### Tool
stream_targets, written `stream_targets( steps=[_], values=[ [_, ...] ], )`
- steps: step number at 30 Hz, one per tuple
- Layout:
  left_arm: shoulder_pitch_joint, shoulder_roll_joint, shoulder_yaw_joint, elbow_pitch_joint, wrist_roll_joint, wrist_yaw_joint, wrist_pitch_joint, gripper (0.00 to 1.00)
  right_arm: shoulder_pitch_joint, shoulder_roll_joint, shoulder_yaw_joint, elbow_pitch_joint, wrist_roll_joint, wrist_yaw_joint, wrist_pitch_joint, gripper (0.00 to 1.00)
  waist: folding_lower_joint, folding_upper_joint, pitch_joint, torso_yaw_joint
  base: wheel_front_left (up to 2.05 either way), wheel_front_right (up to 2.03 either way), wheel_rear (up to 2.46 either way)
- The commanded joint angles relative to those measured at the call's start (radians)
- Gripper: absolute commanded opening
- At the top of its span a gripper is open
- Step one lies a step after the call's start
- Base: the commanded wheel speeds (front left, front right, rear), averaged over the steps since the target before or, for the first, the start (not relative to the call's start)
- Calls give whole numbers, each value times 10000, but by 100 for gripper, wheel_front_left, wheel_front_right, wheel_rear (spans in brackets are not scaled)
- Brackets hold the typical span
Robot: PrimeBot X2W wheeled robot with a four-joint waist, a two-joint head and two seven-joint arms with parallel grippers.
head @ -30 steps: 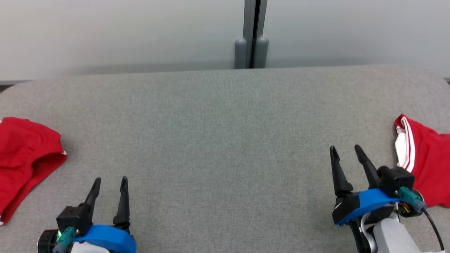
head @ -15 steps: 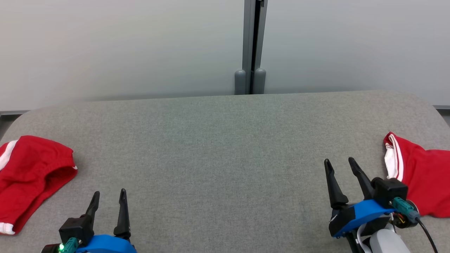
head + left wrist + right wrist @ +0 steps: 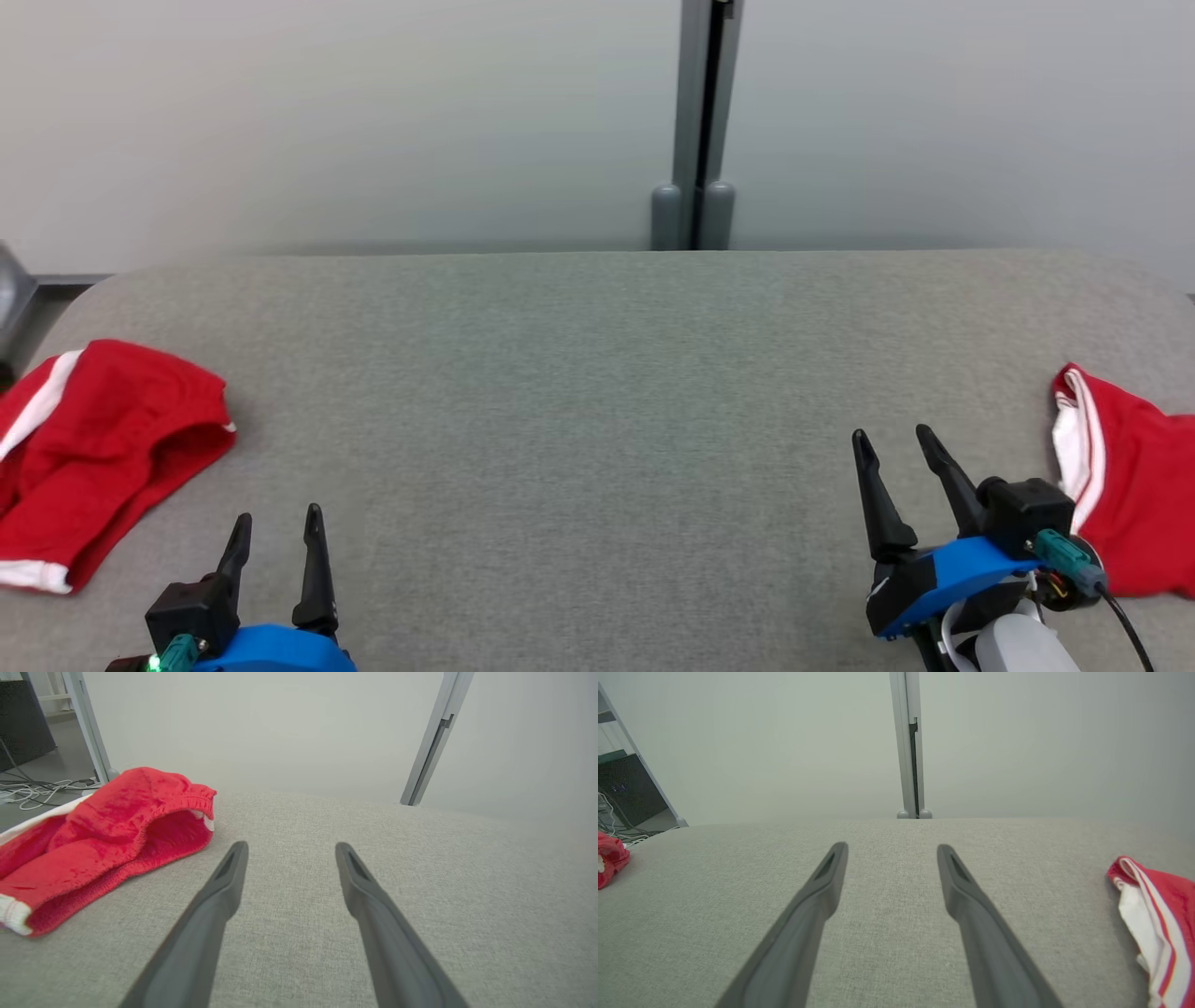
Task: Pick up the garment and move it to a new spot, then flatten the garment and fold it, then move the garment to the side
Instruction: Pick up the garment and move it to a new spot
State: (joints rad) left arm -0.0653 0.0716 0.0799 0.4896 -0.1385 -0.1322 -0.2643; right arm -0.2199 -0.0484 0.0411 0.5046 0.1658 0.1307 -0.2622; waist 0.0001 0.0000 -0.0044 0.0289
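Scene: a grey fabric worktop (image 3: pixel 597 392) runs up to a pale wall, and a grey post (image 3: pixel 700 121) stands at the middle of its far edge.
Left garment: a crumpled red garment with white trim (image 3: pixel 112 448) lies far to the left of the post, near the worktop's left end.
Right garment: a second red garment with white stripes (image 3: pixel 1130 485) lies far to the right of the post, partly cut off by the edge of the head view.
Left gripper: the left gripper (image 3: pixel 277 515) is wide open and holds nothing. It is low over the worktop, left of the post, with the left garment just beside it on its outer side.
Right gripper: the right gripper (image 3: pixel 890 434) is also wide open and empty. It is right of the post, close beside the striped garment, with its fingers pointing at bare fabric.
Change: over the last second the whole head view has shifted. More wall shows and the post sits further right, so the camera has moved, not the garments. Both grippers stay open and keep about the same places.
Meaning: the robot seems to be looking over the scene, and no pick-up has begun. I cannot tell which garment is the one to handle.
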Motion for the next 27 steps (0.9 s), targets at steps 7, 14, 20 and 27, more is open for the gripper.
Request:
stream_targets(
  steps=[7,14,20,27],
  values=[
    [-235,130,113,229,-17,29,2,100,42,-40,343,137,180,1,-33,100,-1,0,270,1461,0,0,0],
    [-390,327,412,476,-108,29,3,100,-290,-42,687,342,352,1,-33,100,-1,0,485,2915,0,0,0],
    [-338,371,933,670,-172,29,2,100,-547,-43,1181,505,442,1,-33,100,-1,0,612,3776,0,0,0],
    [-450,434,1288,1012,-252,28,2,100,-822,-46,1533,636,485,1,-33,100,-1,0,879,4293,0,0,0]
  ],
)
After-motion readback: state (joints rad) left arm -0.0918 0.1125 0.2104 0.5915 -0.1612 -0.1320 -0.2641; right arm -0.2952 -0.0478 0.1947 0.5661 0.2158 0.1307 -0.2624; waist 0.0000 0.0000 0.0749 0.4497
